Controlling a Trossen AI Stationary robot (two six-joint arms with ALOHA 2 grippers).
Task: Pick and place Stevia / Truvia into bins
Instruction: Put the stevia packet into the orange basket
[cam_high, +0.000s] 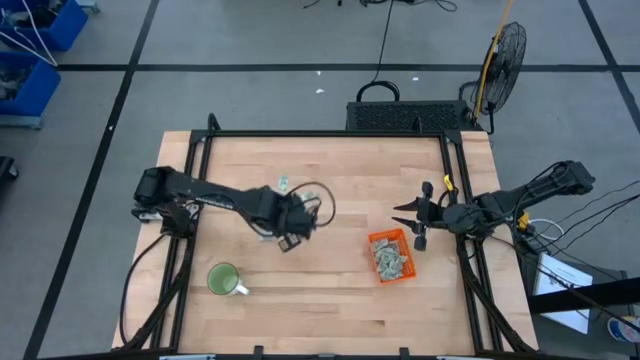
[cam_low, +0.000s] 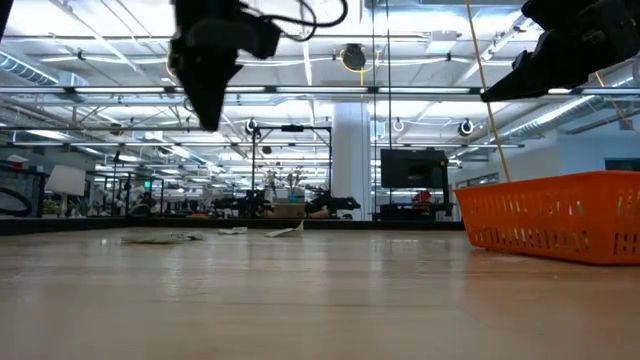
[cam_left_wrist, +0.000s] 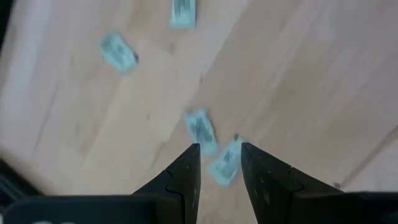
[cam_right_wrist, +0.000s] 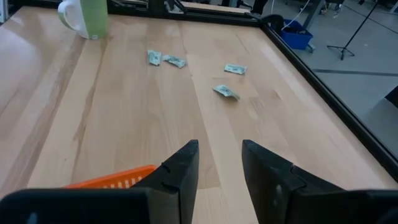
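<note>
Left gripper (cam_left_wrist: 220, 163) hung above the table with fingers narrowly apart and empty, four loose sachets (cam_left_wrist: 200, 129) right under and ahead of it. Right gripper (cam_high: 413, 222), also slightly open, hovered just beside the orange tray (cam_high: 391, 254) already holding sachets.

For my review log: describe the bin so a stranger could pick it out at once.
On the wooden table, look toward the right arm's side, just below the open right gripper. The bin is a small shallow rectangular tray with packets inside. Its bright orange sets it apart from the round green mug on the left.
</note>
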